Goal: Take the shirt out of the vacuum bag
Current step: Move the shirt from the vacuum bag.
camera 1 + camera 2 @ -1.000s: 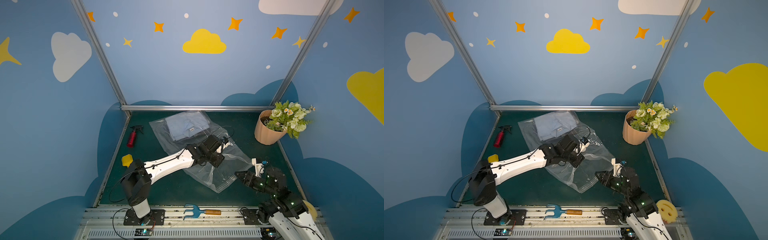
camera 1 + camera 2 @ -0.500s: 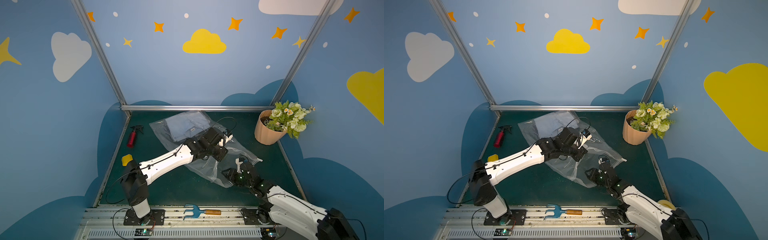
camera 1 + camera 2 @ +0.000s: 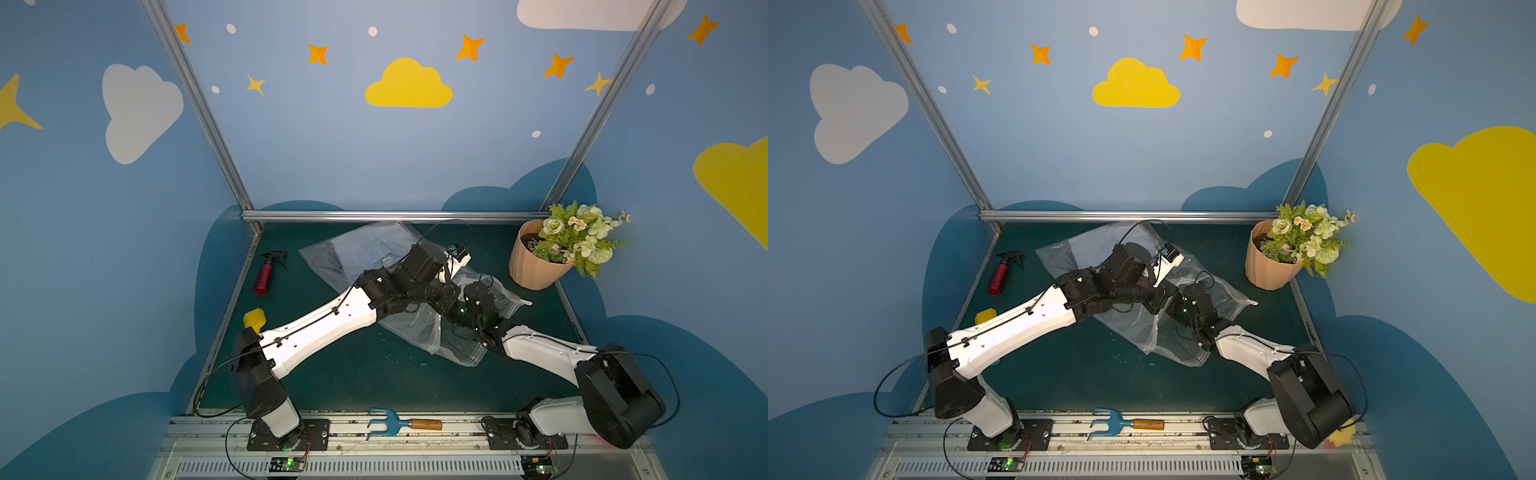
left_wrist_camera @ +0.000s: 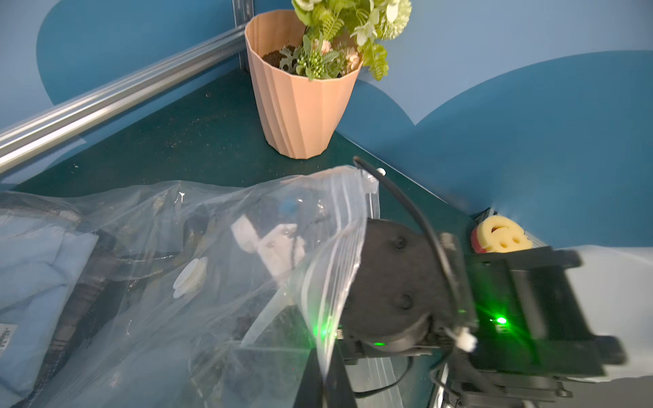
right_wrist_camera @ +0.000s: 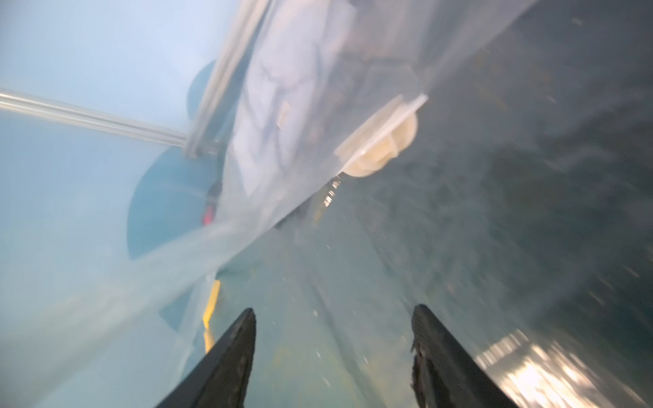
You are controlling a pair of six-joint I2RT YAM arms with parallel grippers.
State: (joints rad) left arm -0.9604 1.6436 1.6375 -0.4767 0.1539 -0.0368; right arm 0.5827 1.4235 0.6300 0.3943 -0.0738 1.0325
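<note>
Spread wide, my right end effector (image 5: pixel 334 311) sits inside the mouth of the vacuum bag (image 3: pixel 415 328); my left end effector (image 3: pixel 449 296) pinches the upper lip, lifting it. The shirt (image 3: pixel 370 249) lies folded deep inside, toward ten o'clock. I should slide low under the valve (image 5: pixel 381 141), then close on cloth alone, never plastic.

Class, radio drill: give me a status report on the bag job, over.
Left tool shut on vacuum bag, mouth lifted. Right tool open, inside the mouth. Shirt inside, at far end. White valve ahead of right tool.
</note>
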